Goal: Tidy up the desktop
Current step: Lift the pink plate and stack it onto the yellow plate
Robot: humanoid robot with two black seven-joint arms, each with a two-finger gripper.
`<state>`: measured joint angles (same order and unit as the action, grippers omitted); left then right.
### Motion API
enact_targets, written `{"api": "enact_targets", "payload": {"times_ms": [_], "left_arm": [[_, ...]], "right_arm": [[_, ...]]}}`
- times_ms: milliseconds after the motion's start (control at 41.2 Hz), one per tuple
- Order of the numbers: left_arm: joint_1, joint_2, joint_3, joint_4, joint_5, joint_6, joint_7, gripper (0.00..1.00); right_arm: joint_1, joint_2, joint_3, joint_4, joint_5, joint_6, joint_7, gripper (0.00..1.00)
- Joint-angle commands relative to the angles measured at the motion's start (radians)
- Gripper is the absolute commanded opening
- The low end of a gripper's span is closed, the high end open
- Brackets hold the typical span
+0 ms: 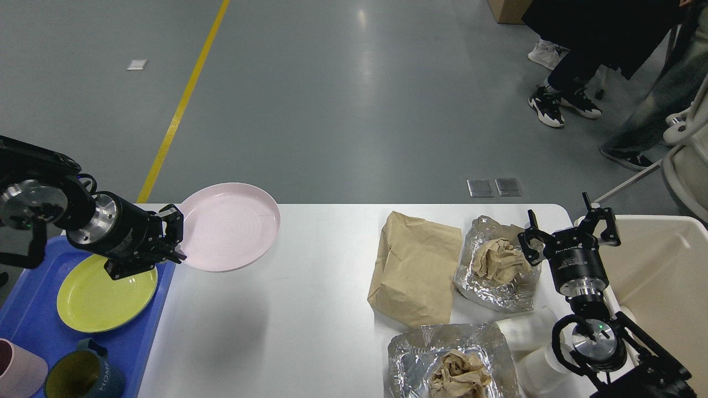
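The white desktop (310, 309) spans the lower half of the head view. My left gripper (175, 236) is shut on the left rim of a pink plate (229, 225) and holds it lifted above the desktop's far left part. My right gripper (569, 229) is open and empty, raised above the desktop's right edge beside a foil sheet with crumpled brown paper (495, 262). A brown paper bag (415, 268) lies left of that foil. A second foil sheet with crumpled paper (451, 365) lies at the front.
A blue tray (25, 320) at the left holds a yellow-green plate (99, 298), a dark mug (83, 376) and a pink cup (16, 376). A beige bin (669, 276) stands at the right. White paper cups (525, 331) lie near my right arm. People stand at the back right.
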<state>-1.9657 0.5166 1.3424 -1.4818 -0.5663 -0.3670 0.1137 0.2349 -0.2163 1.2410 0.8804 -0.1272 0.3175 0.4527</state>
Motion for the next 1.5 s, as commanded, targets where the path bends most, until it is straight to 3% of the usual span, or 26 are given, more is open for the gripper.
{"api": "enact_targets", "payload": {"times_ms": [0, 145, 364, 485, 558, 606, 727, 873, 897, 1018, 1164, 1285, 1479], "left_arm": [[-0.18, -0.009, 0.063, -0.087, 0.089, -0.128, -0.015, 0.0], [-0.323, -0.05, 0.132, -0.132, 0.15, -0.226, -0.043, 0.0], [-0.325, -0.01, 0.175, -0.101, 0.215, -0.233, -0.043, 0.0], [-0.288, 0.123, 0.215, 0.009, 0.278, -0.231, -0.043, 0.0], [-0.207, 0.207, 0.212, 0.087, 0.321, -0.233, -0.042, 0.0], [-0.1, 0.29, 0.198, 0.211, 0.333, -0.233, -0.045, 0.0], [0.078, 0.374, 0.13, 0.379, 0.332, -0.233, -0.046, 0.0], [0.371, 0.402, -0.095, 0.566, 0.333, -0.219, -0.026, 0.0], [0.472, 0.405, -0.17, 0.631, 0.336, -0.22, -0.025, 0.0], [0.688, 0.392, -0.348, 0.722, 0.338, -0.211, 0.024, 0.0], [0.775, 0.324, -0.434, 0.773, 0.341, -0.144, 0.072, 0.0], [0.815, 0.289, -0.445, 0.776, 0.339, -0.099, 0.07, 0.0], [0.837, 0.283, -0.479, 0.776, 0.342, -0.093, 0.072, 0.0]], "right_arm": [[0.0, 0.0, 0.0, 0.0, 0.0, 0.0, 0.0, 1.0], [0.0, 0.0, 0.0, 0.0, 0.0, 0.0, 0.0, 1.0], [0.0, 0.0, 0.0, 0.0, 0.0, 0.0, 0.0, 1.0], [0.0, 0.0, 0.0, 0.0, 0.0, 0.0, 0.0, 1.0], [-0.002, 0.0, 0.0, 0.0, 0.0, 0.0, 0.0, 1.0], [-0.002, 0.0, 0.0, 0.002, 0.001, 0.0, 0.0, 1.0], [-0.002, 0.0, 0.0, 0.0, 0.001, 0.0, 0.0, 1.0], [-0.002, 0.0, 0.0, 0.0, 0.0, 0.0, 0.001, 1.0], [0.0, 0.0, 0.0, 0.0, 0.0, 0.0, 0.0, 1.0], [0.0, 0.0, 0.0, 0.0, 0.0, 0.0, 0.0, 1.0], [-0.002, 0.0, 0.0, 0.0, 0.0, 0.0, 0.0, 1.0], [-0.002, 0.0, 0.0, 0.0, 0.001, 0.0, 0.0, 1.0], [0.0, 0.0, 0.0, 0.0, 0.0, 0.0, 0.0, 1.0]]}}
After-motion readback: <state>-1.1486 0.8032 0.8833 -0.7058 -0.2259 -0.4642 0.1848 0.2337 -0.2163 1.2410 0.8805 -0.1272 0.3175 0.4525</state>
